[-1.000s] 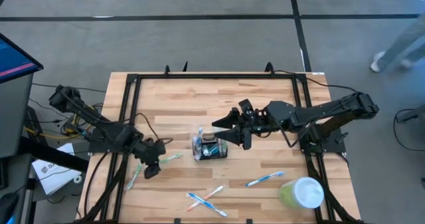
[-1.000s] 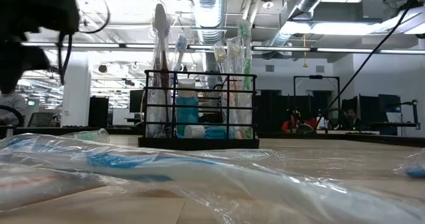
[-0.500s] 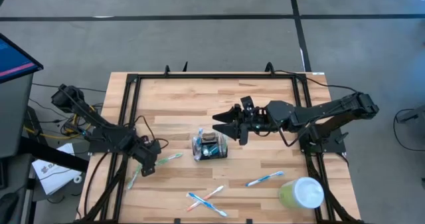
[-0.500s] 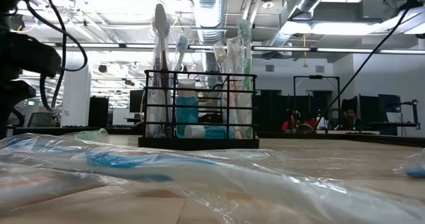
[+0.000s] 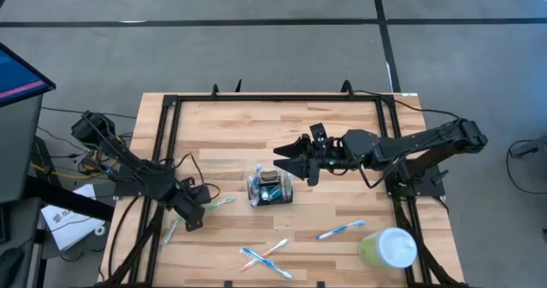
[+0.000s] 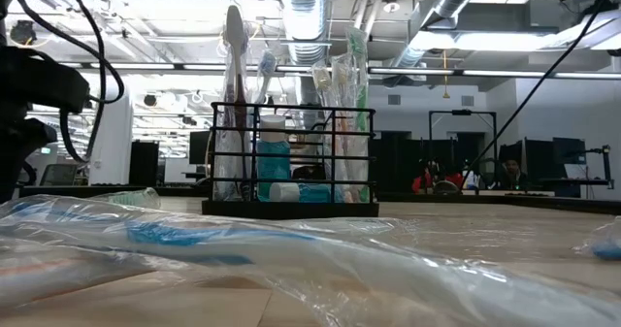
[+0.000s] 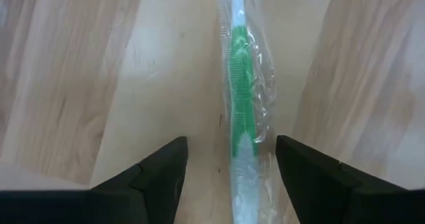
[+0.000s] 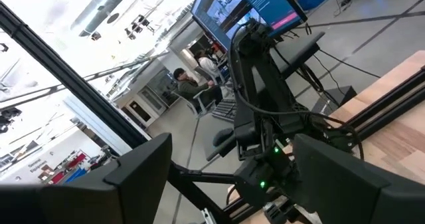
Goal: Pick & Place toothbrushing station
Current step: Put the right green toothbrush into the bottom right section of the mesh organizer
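Low view, from table height, shows wrapped toothbrushes (image 6: 194,245) lying nearest the lens, and behind them the toothbrushing station (image 6: 291,157), a black wire holder standing upright on the wooden table (image 5: 239,143) with brushes and a tube poking up out of it. From above, the station (image 5: 270,189) sits near the table's middle, apart from both arms. The left gripper (image 5: 193,219) is low near the table's left edge, and its wrist view shows the two fingers spread with a wrapped green toothbrush (image 7: 242,111) lying lengthwise between them, not pinched; that lines the jaws up to close across the handle, a likely next move. The right gripper (image 5: 291,161) hovers just beyond the station, fingers open and empty, tilted up toward the room, so it seems to wait clear of the holder. Loose brushes (image 5: 265,257) and a pale green cup (image 5: 387,249) lie along the near edge, well apart from the station.
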{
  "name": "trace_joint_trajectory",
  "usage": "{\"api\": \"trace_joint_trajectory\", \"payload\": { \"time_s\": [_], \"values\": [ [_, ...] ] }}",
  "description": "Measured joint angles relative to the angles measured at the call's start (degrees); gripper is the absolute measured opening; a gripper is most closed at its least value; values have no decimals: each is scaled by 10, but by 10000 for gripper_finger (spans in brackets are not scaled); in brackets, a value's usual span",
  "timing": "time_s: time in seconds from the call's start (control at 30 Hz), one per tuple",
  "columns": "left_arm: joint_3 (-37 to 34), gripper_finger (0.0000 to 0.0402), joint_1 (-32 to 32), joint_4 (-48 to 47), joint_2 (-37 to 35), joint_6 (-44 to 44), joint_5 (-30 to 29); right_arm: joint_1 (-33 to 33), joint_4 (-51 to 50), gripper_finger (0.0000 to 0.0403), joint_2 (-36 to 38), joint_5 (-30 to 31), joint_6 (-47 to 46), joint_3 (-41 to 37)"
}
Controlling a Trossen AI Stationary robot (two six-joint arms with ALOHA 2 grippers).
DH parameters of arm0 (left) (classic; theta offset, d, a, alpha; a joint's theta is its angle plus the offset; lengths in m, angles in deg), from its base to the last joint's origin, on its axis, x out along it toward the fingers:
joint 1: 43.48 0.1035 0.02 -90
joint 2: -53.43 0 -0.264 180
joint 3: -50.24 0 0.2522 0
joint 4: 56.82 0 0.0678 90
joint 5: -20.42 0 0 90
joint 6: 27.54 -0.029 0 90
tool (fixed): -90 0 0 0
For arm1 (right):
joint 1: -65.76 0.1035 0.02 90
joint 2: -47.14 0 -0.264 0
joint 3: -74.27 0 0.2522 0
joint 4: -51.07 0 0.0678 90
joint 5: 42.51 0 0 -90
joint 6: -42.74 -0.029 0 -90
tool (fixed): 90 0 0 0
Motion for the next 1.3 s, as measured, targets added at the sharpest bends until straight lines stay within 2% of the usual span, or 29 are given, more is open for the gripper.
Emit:
{"api": "trace_joint_trajectory", "payload": {
  "time_s": [0.13,0.33,0.47,0.67,0.83,0.93,1.1,1.3],
  "values": [
    [-3,188,-2,-3,-5,10,-7,4,0,305,0,0,-2,0],
    [-9,33,-2,-2,-36,14,-7,5,2,305,0,0,-22,0],
    [-10,30,-3,10,-70,39,19,5,24,305,0,-1,-46,0],
    [-10,30,-23,7,-157,86,-11,8,57,305,0,-2,-58,0],
    [-9,30,-50,21,-255,121,-97,8,57,305,0,-2,-66,0],
    [-8,30,-62,63,-315,119,-165,12,60,305,0,-2,-63,0],
    [-8,6,-71,191,-388,41,-269,12,60,305,0,0,-63,0],
    [-7,6,-66,368,-401,-88,-312,18,59,301,0,55,-61,0]
  ]
}}
